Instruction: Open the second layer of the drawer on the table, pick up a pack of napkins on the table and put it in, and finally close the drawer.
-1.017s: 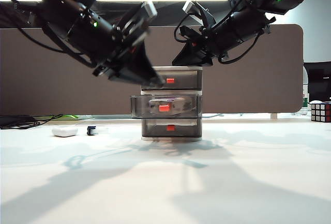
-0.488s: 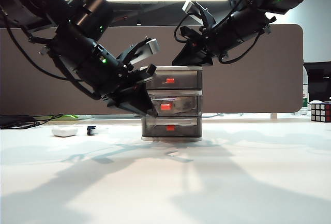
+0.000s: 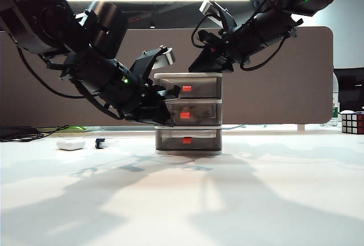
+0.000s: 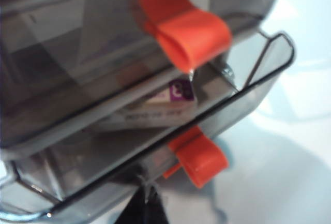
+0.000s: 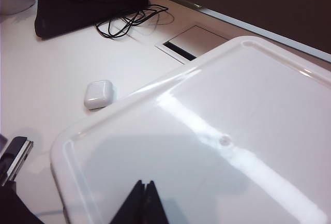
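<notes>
On the white tabletop (image 3: 239,200) stands the drawer cabinet (image 3: 188,113). The left pincer (image 3: 165,118), closed and empty, presses against the front of the middle drawer (image 3: 190,113), which holds the pack of napkins (image 4: 165,97). Above, the right pincer (image 5: 145,203), closed and holding nothing, rests on the cabinet's white top (image 5: 217,141).

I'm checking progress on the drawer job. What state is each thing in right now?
second layer: nearly pushed in, slightly proud.
pack of napkins: inside the second layer.
left gripper: shut, at the second layer's front.
right gripper: shut, on the drawer's top.
</notes>
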### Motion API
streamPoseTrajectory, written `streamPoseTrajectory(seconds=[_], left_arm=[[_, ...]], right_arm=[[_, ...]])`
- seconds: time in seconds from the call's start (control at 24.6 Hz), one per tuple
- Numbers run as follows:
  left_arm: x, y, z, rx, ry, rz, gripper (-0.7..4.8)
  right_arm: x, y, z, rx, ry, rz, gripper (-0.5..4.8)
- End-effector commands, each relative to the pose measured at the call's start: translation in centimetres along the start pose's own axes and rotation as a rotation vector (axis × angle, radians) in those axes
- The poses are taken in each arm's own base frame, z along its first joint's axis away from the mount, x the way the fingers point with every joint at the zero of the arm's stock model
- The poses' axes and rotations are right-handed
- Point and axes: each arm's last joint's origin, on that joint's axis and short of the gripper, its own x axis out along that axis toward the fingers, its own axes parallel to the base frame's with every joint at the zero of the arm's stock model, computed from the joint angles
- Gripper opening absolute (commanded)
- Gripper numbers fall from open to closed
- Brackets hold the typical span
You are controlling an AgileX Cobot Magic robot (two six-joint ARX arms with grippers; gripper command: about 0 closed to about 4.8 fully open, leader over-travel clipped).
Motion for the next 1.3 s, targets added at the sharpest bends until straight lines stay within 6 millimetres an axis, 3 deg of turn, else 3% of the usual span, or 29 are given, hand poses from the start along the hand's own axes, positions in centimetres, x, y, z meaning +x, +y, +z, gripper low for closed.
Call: streamPoseTrajectory(seconds=[0.04,0.37,0.61,0.73,0.81,0.89,1.06,1.3], left_arm=[[0.1,0.1,1.0,0.008,-0.084,0.031,-0.06],[0.0,0.2,1.6,0.017,-0.14,0.069,-0.06],[0.5,0.4,0.9,0.019,-0.116,0.093,-0.06],[-0.3,0.0,1.1,0.037,-0.139,0.02,-0.06],[-3.1,-0.5,1.4,0.052,-0.176,0.056,-0.06],[-7.3,-1.2,0.4,0.047,-0.194,0.127,-0.06],[-12.6,-2.4,-1.0,0.008,-0.249,0.151,-0.06],[-19.8,-3.6,-3.1,-0.036,-0.266,0.272,-0.06]], right_arm=[[0.3,0.0,-1.5,0.044,0.09,0.001,-0.05],[0.4,0.0,-1.6,0.047,0.095,0.003,-0.05],[0.3,0.0,-1.6,0.051,0.104,0.005,-0.05],[0.2,0.3,-1.1,-0.052,0.065,0.064,-0.05],[-1.3,0.8,0.5,-0.097,0.052,0.012,-0.05],[-3.8,1.9,2.7,-0.111,0.033,0.0,-0.05],[-6.8,3.4,4.2,-0.146,0.036,0.004,-0.05],[-12.7,6.9,3.4,-0.153,-0.025,-0.049,-0.05]])
